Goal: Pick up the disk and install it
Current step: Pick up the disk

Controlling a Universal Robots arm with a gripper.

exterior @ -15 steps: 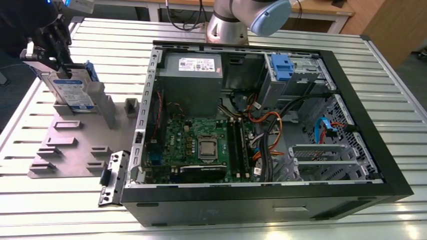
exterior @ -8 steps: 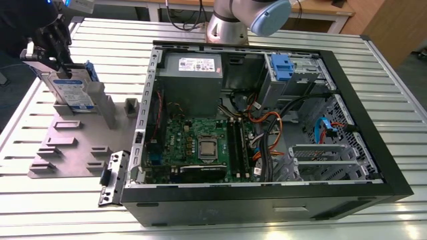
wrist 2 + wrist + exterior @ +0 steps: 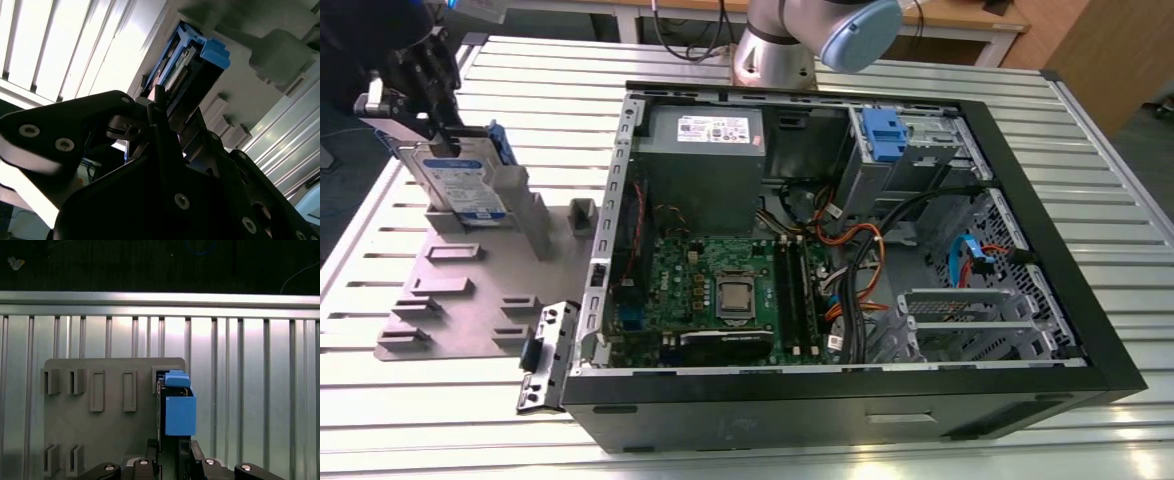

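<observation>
Presently the black gripper [image 3: 175,462], nearest the wrist cameras, straddles the flat silver disk with blue plastic rails [image 3: 179,412]; whether it is clamped on it cannot be told. The disk stands on edge in a slot of the grey slotted fixture plate [image 3: 454,300], upper left in the exterior view. Beneath lies the ribbed metal table [image 3: 250,390]; the open black computer case [image 3: 854,250] occupies the exterior view's right.
</observation>
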